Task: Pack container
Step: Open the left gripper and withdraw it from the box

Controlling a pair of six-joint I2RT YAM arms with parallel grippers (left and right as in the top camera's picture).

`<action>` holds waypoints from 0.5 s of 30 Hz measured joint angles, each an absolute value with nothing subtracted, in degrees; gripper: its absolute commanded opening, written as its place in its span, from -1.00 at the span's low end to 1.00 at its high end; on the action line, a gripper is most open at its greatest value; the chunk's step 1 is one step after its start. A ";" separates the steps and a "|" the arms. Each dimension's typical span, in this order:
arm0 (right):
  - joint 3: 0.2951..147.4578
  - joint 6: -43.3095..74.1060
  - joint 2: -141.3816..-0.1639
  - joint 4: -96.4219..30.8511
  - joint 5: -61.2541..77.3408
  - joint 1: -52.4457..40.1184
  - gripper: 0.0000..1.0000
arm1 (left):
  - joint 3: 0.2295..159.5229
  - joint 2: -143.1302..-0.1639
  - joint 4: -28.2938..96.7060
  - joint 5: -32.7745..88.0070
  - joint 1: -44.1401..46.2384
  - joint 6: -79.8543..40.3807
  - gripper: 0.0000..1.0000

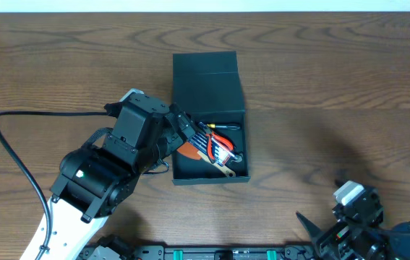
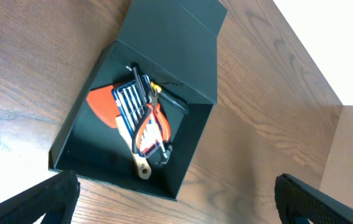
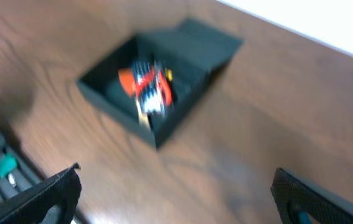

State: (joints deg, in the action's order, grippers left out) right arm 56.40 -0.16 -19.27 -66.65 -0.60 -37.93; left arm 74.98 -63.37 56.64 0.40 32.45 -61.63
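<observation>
Left gripper [image 2: 176, 190] hangs wide, holding nothing, over the left wall of the container [image 2: 196, 134]; tools [image 2: 145, 118] lie inside, lid [image 2: 175, 43] open on the far side. Right gripper [image 3: 176, 199], also wide, sits well apart. You'd likely shut the lid with the left arm, since it's nearer.

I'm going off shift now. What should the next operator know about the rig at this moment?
Left gripper: open, empty, above the container by its left wall.
Right gripper: open, empty, off to the right and clear of the box.
Container: on the table, lid flap open and folded back.
Done: red-handled pliers, an orange piece and other small tools lie inside.
Left: no loose tools show on the table, so closing the lid is probably what remains.
</observation>
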 measured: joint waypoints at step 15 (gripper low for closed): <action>56.77 6.59 -26.55 -50.72 5.06 -37.93 0.99 | 74.98 -63.37 55.92 1.08 29.63 -60.60 0.97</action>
